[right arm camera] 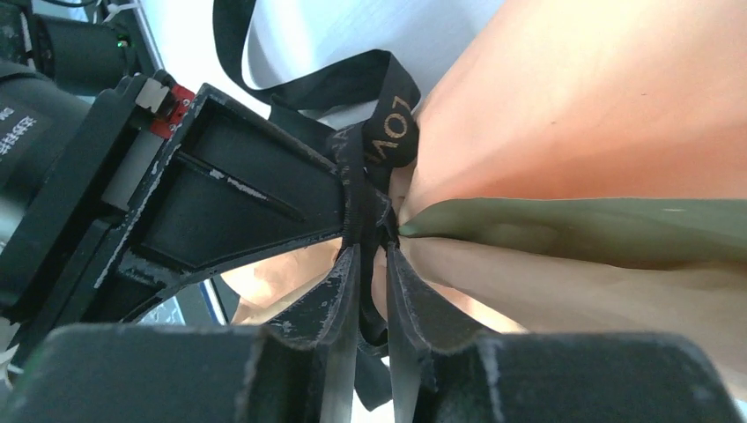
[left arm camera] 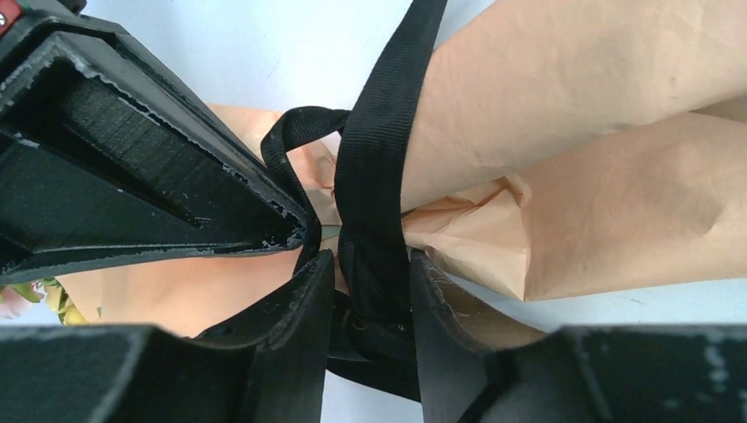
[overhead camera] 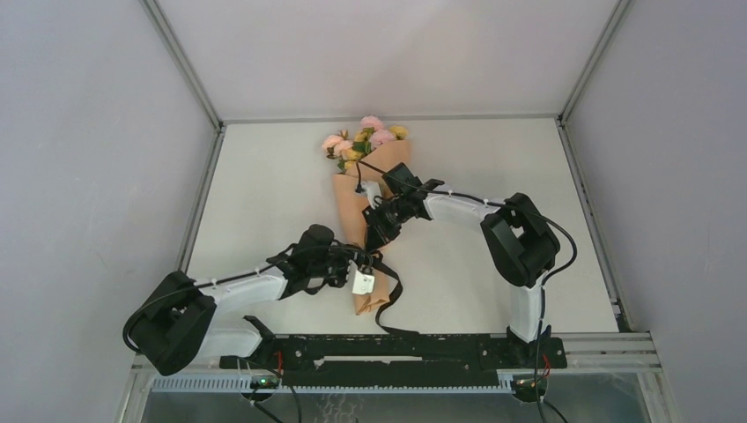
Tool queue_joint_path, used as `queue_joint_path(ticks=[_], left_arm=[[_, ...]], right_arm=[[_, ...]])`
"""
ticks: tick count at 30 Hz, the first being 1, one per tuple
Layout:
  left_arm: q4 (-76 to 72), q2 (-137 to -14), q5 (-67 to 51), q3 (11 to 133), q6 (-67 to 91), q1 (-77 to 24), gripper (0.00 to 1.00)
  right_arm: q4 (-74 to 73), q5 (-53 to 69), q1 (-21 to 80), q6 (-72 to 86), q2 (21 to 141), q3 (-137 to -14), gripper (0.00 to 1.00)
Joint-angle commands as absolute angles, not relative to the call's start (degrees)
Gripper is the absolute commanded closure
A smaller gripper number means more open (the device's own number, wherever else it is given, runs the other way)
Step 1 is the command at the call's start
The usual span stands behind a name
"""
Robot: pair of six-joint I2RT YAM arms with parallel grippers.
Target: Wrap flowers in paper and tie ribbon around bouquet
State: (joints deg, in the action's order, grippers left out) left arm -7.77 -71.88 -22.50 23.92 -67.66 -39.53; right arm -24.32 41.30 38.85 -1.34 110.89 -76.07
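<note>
Left arm (overhead camera: 255, 284) and right arm (overhead camera: 458, 207) converge, right jaws gripping.

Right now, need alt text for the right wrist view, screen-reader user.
The right claw pinches a narrow black ribbon with gold lettering against a peach-orange paper cone with an olive green inner strip. The left claw enters from the frame's left side, its tip at the same ribbon.

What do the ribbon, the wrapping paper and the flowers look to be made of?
The ribbon: woven fabric, matte black; a fine ribbed weave shows, with gold printed lettering. The paper: thin matte paper, peach outside, olive inside; it holds sharp creases and crumples. The flowers: probably artificial, perhaps fabric; too small here to be sure.
</note>
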Motion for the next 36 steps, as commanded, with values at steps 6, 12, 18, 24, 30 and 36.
queue_joint_path(ticks=[6,12,18,24,30,36], left_arm=[[-1.65,-71.07,-26.37,27.27,-73.69,-39.98,0.52],[-7.98,-72.25,-23.64,26.34,-71.88,-39.97,0.73],[-9.23,-71.57,-22.43,26.54,-69.07,-39.93,1.00],[-10.06,-71.02,-21.33,26.92,-66.58,-39.92,1.00],[-9.96,-70.67,-20.81,26.98,-65.65,-39.98,1.00],[-10.78,-70.16,-20.03,27.42,-63.72,-39.98,1.00]], right_arm=[[-26.34,47.36,38.28,-5.09,111.66,-76.90,0.76],[-27.10,43.81,38.43,-4.92,111.71,-75.84,0.66],[-26.94,44.94,38.75,-4.96,110.67,-74.50,0.64],[-26.96,44.20,40.05,-4.68,110.83,-73.83,0.63],[-26.63,46.10,39.73,-4.23,109.35,-73.24,0.79],[-27.00,47.32,39.37,-3.85,107.62,-73.17,1.00]])
